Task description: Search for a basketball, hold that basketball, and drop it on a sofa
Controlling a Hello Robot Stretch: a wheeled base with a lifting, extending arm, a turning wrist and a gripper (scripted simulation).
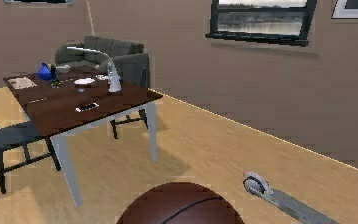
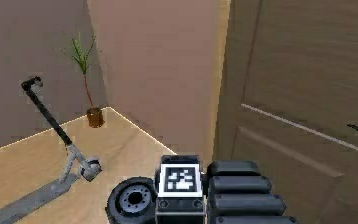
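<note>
Approach to the grey sofa [image 1: 127, 62]: pass wide of the table [image 1: 107, 108] corner and the scooter [image 1: 277, 198], basketball [image 1: 182, 207] low in front; claw [image 2: 135, 202] state and load impossible to tell.

A table [image 1: 87, 108] with a dark brown top and white legs holds a white lamp [image 1: 108, 70] and a small blue thing [image 1: 45, 71], and a dark chair [image 1: 9, 142] sits at its left end. A window [image 1: 262, 20] is high on the wall. A grey scooter [image 2: 59, 140] stands near a potted plant [image 2: 87, 85] in the corner, and a brown door [image 2: 297, 100] is to the right.
</note>
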